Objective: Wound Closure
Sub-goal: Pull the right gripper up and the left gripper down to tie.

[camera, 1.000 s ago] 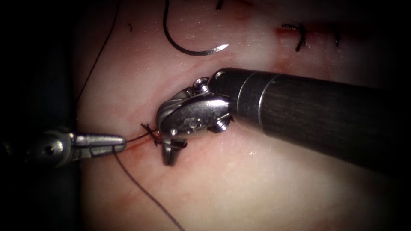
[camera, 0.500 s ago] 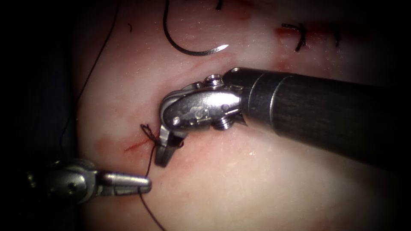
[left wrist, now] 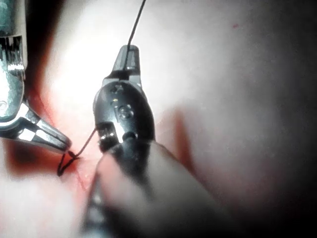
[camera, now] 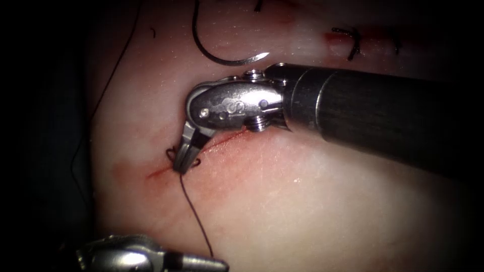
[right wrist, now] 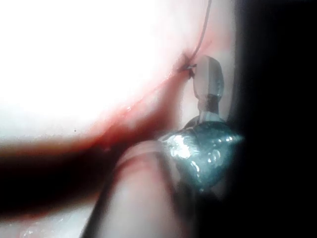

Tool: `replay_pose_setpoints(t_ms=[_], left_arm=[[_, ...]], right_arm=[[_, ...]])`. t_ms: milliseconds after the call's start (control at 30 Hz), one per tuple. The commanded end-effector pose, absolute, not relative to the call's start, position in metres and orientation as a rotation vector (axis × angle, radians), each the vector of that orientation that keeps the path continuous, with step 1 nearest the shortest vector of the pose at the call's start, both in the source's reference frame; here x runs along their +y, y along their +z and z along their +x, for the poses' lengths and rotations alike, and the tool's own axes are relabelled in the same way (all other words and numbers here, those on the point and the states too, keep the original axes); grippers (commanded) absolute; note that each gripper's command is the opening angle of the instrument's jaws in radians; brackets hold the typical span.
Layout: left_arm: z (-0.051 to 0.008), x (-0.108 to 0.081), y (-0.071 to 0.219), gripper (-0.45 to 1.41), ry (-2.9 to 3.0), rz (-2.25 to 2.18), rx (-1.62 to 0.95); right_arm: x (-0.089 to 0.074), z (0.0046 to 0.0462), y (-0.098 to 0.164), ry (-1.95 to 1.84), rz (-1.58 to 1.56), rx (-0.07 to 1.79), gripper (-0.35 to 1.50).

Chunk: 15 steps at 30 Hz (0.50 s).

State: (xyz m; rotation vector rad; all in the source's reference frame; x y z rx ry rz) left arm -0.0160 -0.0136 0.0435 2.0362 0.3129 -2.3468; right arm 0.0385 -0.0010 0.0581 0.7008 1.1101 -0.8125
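Thread (camera: 194,216) is the thing being handled — thin, limp and light, with no stiffness of its own, so it only holds a line while something pulls it taut. It runs from the knot (camera: 174,153) at the left end of the cut (camera: 222,141) down to the left claw (camera: 214,263), which is closed on it near the lower edge of the endoscope view; the left wrist view shows the strand leaving that claw's tip (left wrist: 128,54). The right claw (camera: 182,160) is pinched narrow right at the knot, apparently on a short tail of thread.

Needle (camera: 222,53) lies loose on the tissue (camera: 312,201) above the cut, in neither claw and not in the flesh — stiff, slick steel, best gripped on the body of its curve, away from the sharp point. Tissue looks soft and wet, likely to tear if a strand is dragged hard.

Room is open below and right of the cut; the left edge of the tissue falls off into dark, and finished stitches (camera: 353,43) sit well apart at upper right.
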Motion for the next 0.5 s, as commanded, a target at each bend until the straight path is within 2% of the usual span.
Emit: replay_pose_setpoints(t_ms=[33, 500], left_arm=[[-0.0167, -0.0134, 0.0435, -0.35, -2.343, 2.039, 0.315], [-0.0185, -0.0165, 0.0415, -0.35, -2.298, 2.118, 0.406]], right_arm=[[0.0002, 0.0394, 0.0587, -0.805, 0.691, 1.109, -0.35], [0.0021, 0.0399, 0.0591, -0.758, 0.662, 1.11, -0.35]])
